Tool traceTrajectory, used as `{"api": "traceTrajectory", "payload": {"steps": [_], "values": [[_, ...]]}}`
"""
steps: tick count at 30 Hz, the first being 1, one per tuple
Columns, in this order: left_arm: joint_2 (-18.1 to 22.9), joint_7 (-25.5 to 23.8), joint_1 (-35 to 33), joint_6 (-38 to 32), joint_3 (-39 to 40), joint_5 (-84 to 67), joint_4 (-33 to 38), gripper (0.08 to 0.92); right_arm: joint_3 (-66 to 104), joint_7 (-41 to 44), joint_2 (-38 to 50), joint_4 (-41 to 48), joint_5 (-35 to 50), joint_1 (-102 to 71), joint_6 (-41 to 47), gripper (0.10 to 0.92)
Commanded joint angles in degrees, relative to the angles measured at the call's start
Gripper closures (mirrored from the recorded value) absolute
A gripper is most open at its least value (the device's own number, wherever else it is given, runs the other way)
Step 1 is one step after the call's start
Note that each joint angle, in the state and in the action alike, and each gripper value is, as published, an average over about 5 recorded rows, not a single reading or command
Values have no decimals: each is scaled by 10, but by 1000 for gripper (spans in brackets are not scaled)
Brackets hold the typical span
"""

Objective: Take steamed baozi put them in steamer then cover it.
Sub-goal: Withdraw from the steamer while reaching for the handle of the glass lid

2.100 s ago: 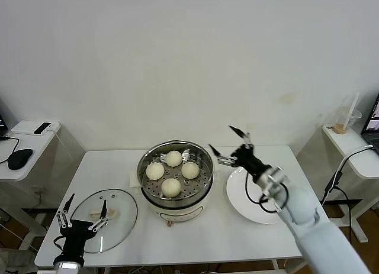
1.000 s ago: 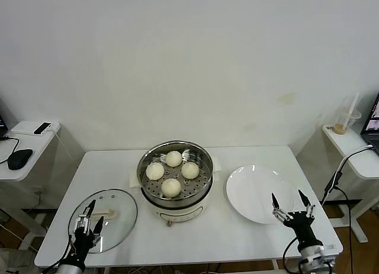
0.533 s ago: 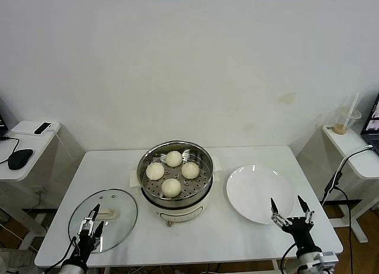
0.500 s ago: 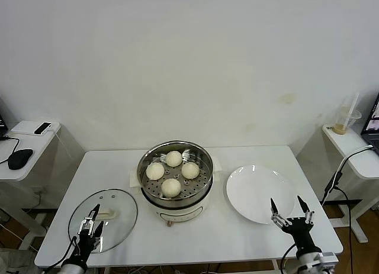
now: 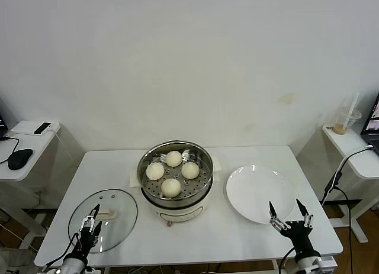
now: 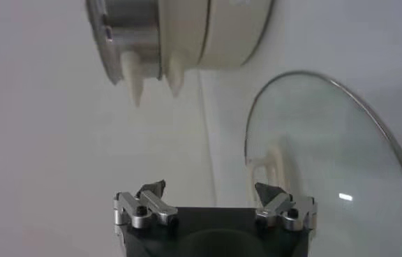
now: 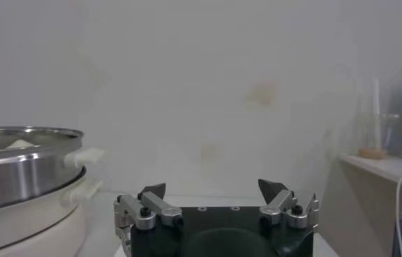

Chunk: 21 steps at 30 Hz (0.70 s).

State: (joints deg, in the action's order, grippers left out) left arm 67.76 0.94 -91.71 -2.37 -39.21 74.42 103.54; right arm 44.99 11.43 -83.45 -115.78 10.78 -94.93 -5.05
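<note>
I see four baozi sitting in the steamer, which stands mid-table, uncovered. The cover lies flat on the table to the steamer's left, near the front edge, its handle toward the steamer side. My left gripper hangs low at the near left, over the cover's near rim, fingers spread and holding nothing; its wrist view shows the glass and handle just ahead of the open tips. My right gripper is at the near right, by the near edge of the plate, fingers spread wide, empty. From its wrist camera the steamer is off to one side.
</note>
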Motion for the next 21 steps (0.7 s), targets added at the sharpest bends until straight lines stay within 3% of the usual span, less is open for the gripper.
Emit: {"api": "traceTrajectory", "payload": {"steps": [1, 21], "values": [[-6, -4, 51, 2, 7, 5, -53, 177, -1, 1, -3, -3, -5, -5, -2, 203], [-8, -8, 122, 4, 20, 5, -111, 177, -1, 4, -8, 5, -14, -7, -5, 203]]}}
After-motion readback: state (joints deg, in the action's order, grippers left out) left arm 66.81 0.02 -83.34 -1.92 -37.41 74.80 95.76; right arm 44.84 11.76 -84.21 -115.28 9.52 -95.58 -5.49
